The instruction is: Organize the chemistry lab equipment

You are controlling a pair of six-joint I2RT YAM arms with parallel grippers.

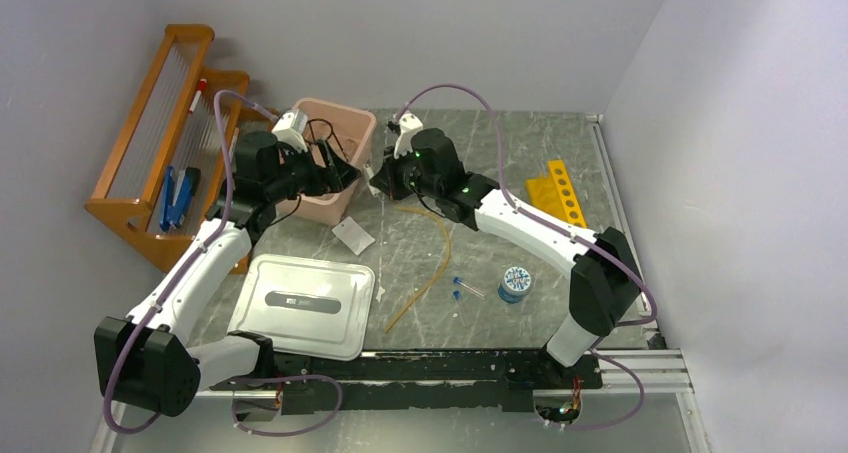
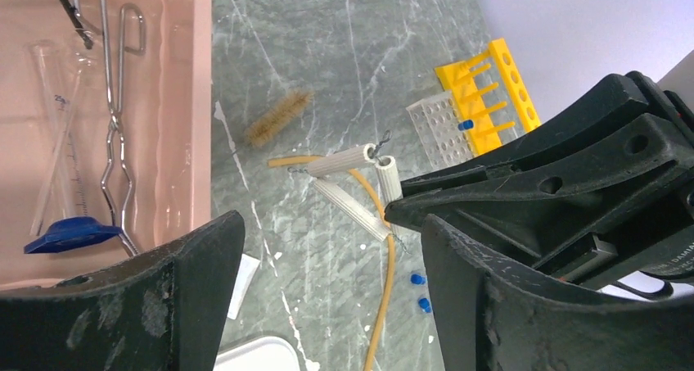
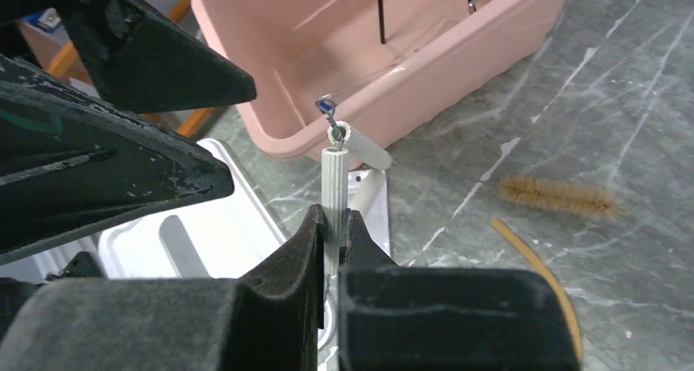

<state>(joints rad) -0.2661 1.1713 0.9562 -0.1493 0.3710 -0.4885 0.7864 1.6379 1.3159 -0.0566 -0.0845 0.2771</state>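
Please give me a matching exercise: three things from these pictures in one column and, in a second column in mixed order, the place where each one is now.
Things:
1. wire triangle
2. brush
3. tongs

Places:
a. inside the pink tub
b. lying loose on the table
c. clamped in the right end effector

Pairs: 1-c, 2-b, 3-a.

Nothing legible; the glass cylinder (image 2: 57, 133) carries printed scale marks and a number, too small to read.
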